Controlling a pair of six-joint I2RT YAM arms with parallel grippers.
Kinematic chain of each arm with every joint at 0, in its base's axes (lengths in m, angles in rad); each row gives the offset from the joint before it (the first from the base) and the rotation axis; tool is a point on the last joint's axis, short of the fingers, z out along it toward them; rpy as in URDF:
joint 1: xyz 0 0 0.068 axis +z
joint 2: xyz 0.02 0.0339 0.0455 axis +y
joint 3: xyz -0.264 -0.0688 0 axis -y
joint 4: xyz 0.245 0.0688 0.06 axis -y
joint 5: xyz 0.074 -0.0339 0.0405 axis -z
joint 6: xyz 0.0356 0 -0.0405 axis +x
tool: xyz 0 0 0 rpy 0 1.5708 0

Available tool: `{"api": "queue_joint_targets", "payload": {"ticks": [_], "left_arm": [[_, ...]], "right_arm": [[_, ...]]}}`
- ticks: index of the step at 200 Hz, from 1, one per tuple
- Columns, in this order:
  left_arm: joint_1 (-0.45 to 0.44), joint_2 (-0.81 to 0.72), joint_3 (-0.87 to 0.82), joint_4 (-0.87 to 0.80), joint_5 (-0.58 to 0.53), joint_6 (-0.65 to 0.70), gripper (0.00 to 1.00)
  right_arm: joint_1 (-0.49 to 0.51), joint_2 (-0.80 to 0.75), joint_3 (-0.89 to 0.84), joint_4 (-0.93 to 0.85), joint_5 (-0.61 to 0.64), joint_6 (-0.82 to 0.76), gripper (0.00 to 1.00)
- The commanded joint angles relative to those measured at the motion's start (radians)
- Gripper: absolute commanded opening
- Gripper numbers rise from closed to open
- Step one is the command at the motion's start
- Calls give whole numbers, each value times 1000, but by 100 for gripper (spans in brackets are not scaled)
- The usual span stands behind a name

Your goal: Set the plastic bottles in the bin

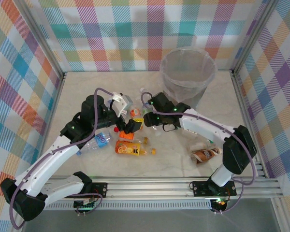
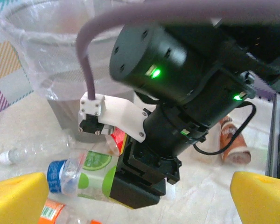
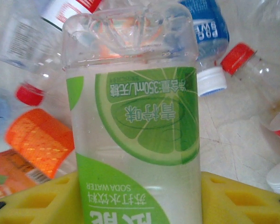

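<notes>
**Left end effector** (image 2: 140,196): yellow fingers (image 2: 16,198) spread fully apart, holding nothing, just left of the plastic bottles (image 1: 130,147) heaped at the centre of the desk (image 1: 183,166).

**Right end effector** (image 3: 140,203): pads (image 3: 42,200) closed against both sides of the lime-label bottle (image 3: 135,116), which is lifted above that heap.

Further right, a brown-label bottle (image 1: 205,154) lies well apart. The bin (image 1: 183,89) stands upright at rear right.

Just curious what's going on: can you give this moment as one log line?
right gripper: shut on green-label bottle | left gripper: open | bin: upright
</notes>
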Motion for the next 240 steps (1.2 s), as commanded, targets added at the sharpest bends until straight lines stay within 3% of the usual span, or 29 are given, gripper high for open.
{"api": "queue_joint_targets", "payload": {"ticks": [1, 127, 240], "left_arm": [[6, -25, -23, 103, 37, -69, 100], [7, -80, -69, 182, 21, -115, 100], [6, -43, -48, 146, 58, -94, 100]], "right_arm": [[-13, -76, 63, -41, -37, -34, 58], [-178, -213, 334, -90, -75, -149, 59], [-459, -40, 578, -138, -94, -206, 59]]}}
